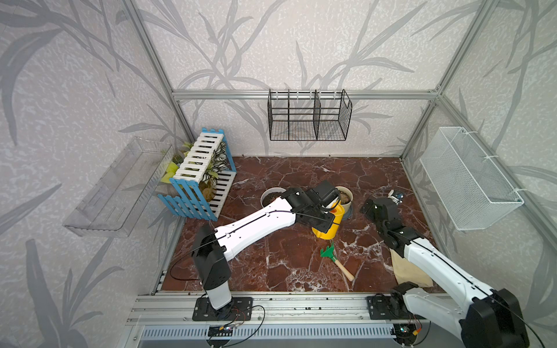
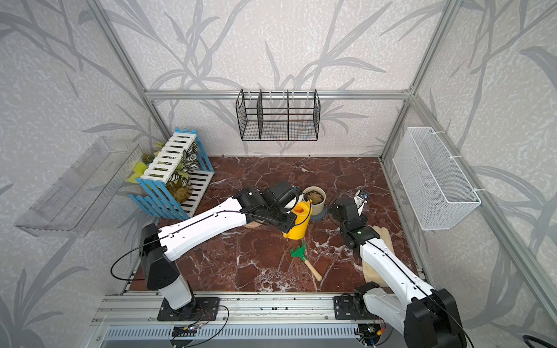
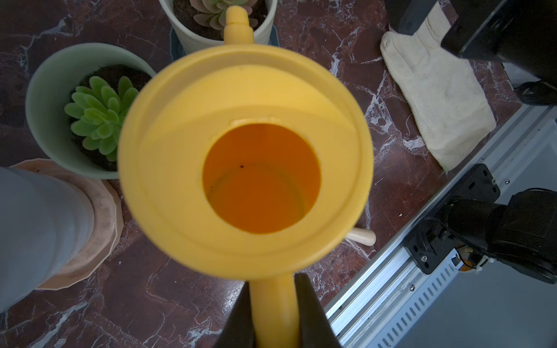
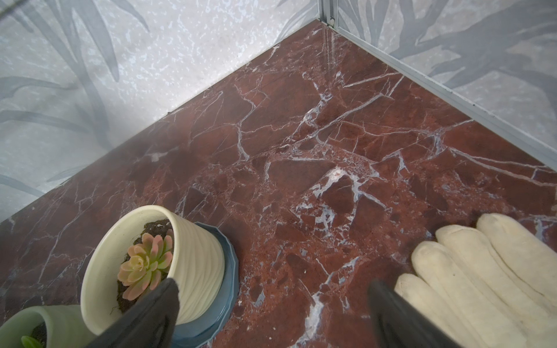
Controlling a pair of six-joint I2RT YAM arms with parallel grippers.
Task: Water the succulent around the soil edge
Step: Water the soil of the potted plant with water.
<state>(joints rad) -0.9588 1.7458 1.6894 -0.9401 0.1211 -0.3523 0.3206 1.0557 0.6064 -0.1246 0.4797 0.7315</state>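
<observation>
Nearest, from the left wrist: grips the handle (image 3: 274, 307) of a yellow watering can (image 3: 247, 90) between the left fingers (image 3: 312, 316), clamped together on it. Holds the can tilted above the tabletop (image 3: 120, 316), spout (image 3: 238, 22) reaching over the rim of a cream pot (image 3: 187, 42) toward the pink-tipped succulent (image 4: 141, 266) (probably the one meant, though a green succulent (image 3: 96, 117) in a pale green pot (image 3: 45, 99) sits just beside). Risks wetting the rosette instead of the soil edge if tipped further with the spout this close to the leaves; risks dribbling onto the blue saucer (image 4: 230, 271) or the marble if pulled back too far. Could twist in so narrow a hold on a smooth handle. Cannot tell how much water remains inside. Hemmed in on one side by the green pot and a terracotta saucer (image 3: 102, 217). Holds the right fingers (image 4: 150, 313) wide apart and empty near the cream pot, near enough to bump the can while circling the rim. Farther out on the tabletop: a cream glove (image 4: 482, 271) under the right arm, a green toy rake (image 1: 331, 254). Farthest, along the walls: blue-and-white fence stand (image 1: 199, 177), black wire basket (image 1: 307, 117), white mesh basket (image 1: 470, 177), clear tray (image 1: 117, 186)
</observation>
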